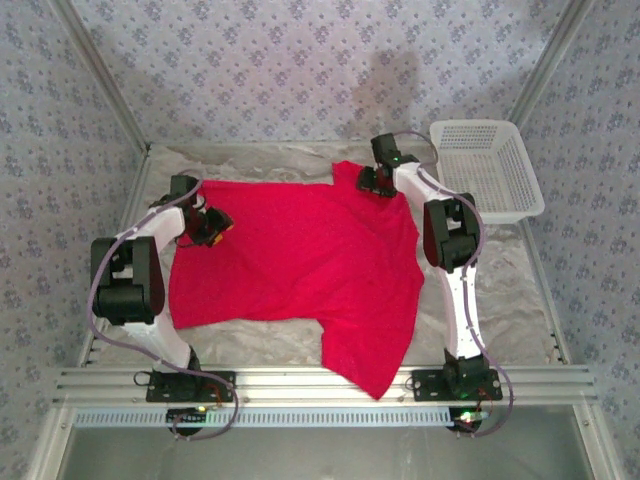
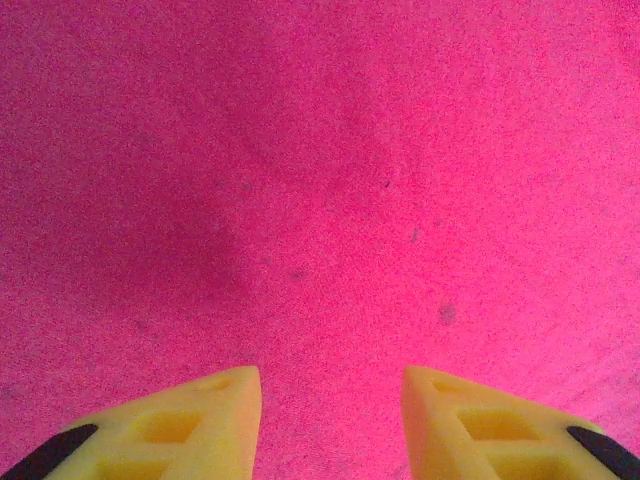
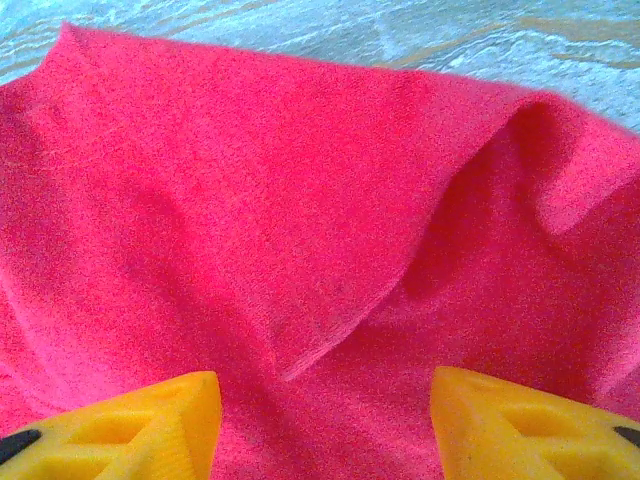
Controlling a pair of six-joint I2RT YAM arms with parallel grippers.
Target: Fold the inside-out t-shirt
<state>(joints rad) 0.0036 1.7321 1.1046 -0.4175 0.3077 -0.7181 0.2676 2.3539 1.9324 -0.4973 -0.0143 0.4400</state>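
Observation:
The inside-out t-shirt [image 1: 300, 260], bright red, lies spread over the table, and one part hangs over the near edge. My left gripper [image 1: 212, 222] is at the shirt's left edge. In the left wrist view its yellow fingertips [image 2: 225, 405] stand apart over flat red cloth [image 2: 330, 180], so the left gripper [image 2: 330, 385] is open. My right gripper [image 1: 375, 180] sits at the shirt's far right corner. In the right wrist view the right gripper [image 3: 325, 390] is open, with a folded flap of the t-shirt [image 3: 330, 250] just ahead of its fingers.
A white plastic basket [image 1: 485, 165] stands at the back right. The pale crinkled table cover [image 1: 500, 290] shows right of the shirt and along the far edge [image 3: 400, 30]. Metal rails [image 1: 320, 380] run along the near edge.

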